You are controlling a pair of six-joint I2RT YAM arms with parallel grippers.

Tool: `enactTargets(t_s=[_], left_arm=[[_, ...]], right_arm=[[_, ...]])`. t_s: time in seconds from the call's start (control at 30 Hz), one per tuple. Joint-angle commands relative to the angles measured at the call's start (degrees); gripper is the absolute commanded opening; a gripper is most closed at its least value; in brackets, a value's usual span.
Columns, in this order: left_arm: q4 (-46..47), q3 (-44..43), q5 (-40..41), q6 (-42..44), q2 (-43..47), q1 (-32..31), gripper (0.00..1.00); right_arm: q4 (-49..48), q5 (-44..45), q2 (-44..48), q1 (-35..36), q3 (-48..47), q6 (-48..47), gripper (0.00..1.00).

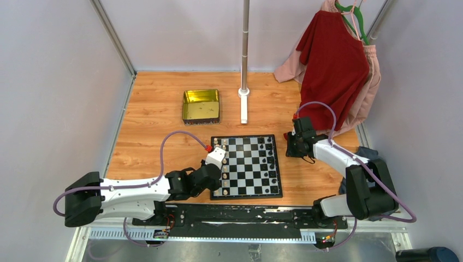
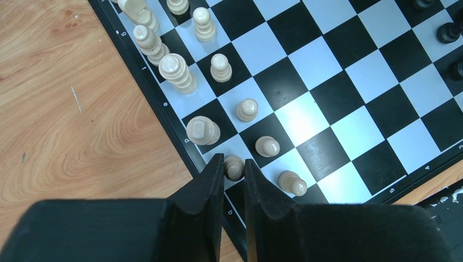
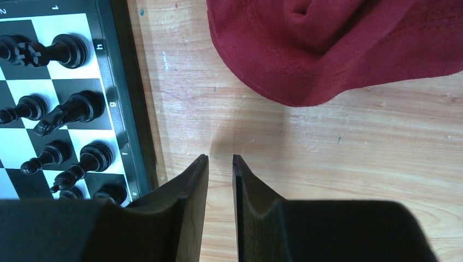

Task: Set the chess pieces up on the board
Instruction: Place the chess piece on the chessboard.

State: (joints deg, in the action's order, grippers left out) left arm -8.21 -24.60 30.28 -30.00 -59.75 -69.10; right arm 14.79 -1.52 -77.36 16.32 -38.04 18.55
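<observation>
One pale piece [image 2: 235, 168] clamped in left pincer [image 2: 233, 161] (nr board [image 2: 322, 65] edge).

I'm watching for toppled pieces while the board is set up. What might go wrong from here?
The left gripper pinches a small cream chess piece in the edge row of the black-and-white checked chessboard; a cream pawn stands close beside it, so a sideways withdrawal may tip that pawn. The right gripper hangs mostly shut over the wooden tabletop near the dark red cloth; a wide swing might snag it.
</observation>
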Motion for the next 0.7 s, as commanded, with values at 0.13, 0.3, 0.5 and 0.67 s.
enactTargets(t_s=[0.13, 0.3, 0.5, 0.67], left_arm=[[1.79, 0.78, 2.40, -0.16, -1.18, -0.42, 0.04], [1.71, 0.79, 2.77, -0.26, -1.66, -0.42, 0.07], [1.45, 0.70, 3.14, -0.52, -1.68, -0.44, 0.17], [1.29, 0.45, 3.22, -0.41, -1.61, -0.42, 0.31]], right_arm=[[0.44, -0.44, -0.77, -0.94, -0.89, -0.23, 0.27], [0.46, -0.58, -0.77, -1.02, -0.88, -0.09, 0.27], [0.56, -0.59, -0.68, -1.02, -0.89, -0.17, 0.27], [0.67, -0.57, -0.52, -1.11, -0.96, -0.18, 0.27]])
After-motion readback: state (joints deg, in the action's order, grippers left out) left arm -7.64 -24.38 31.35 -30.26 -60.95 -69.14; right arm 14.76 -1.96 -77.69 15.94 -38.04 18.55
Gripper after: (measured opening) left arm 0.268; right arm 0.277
